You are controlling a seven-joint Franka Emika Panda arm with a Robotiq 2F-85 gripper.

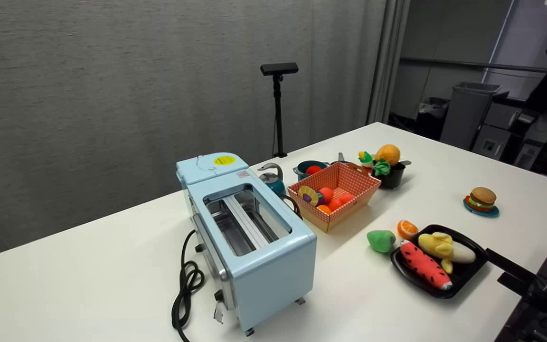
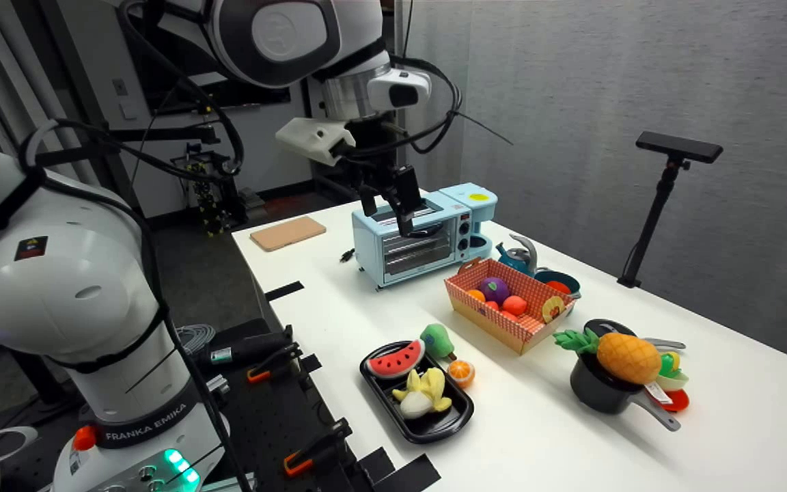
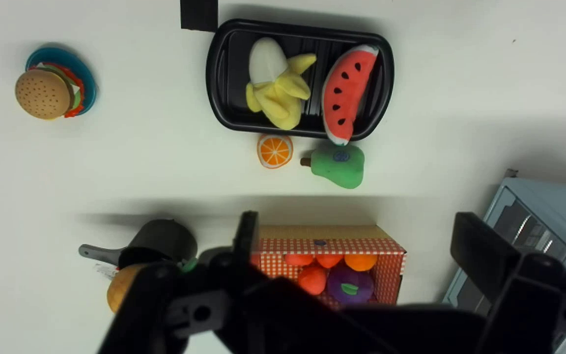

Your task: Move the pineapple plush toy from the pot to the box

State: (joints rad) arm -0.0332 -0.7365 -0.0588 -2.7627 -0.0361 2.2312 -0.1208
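The pineapple plush toy (image 2: pixel 629 359), orange-yellow with green leaves, lies tilted on top of the small black pot (image 2: pixel 597 391). Both also show in an exterior view, the pineapple (image 1: pixel 388 154) above the pot (image 1: pixel 390 178). In the wrist view the pineapple (image 3: pixel 120 290) is partly hidden by a finger, beside the pot (image 3: pixel 166 237). The red-checked open box (image 2: pixel 479 320) holds several toy fruits; it also shows in an exterior view (image 1: pixel 349 213) and the wrist view (image 3: pixel 320 231). My gripper (image 2: pixel 388 215) is open, holding nothing, high above the table; its fingers (image 3: pixel 356 219) show wide apart.
A light-blue toaster (image 2: pixel 400 256) stands beyond the box. A black tray (image 2: pixel 427 434) holds a banana and a watermelon slice. A green pear (image 2: pixel 438 342) and an orange slice (image 2: pixel 461 374) lie by it. A burger (image 1: pixel 482 197), kettle (image 2: pixel 516 260) and blue pot (image 2: pixel 568 280) stand around.
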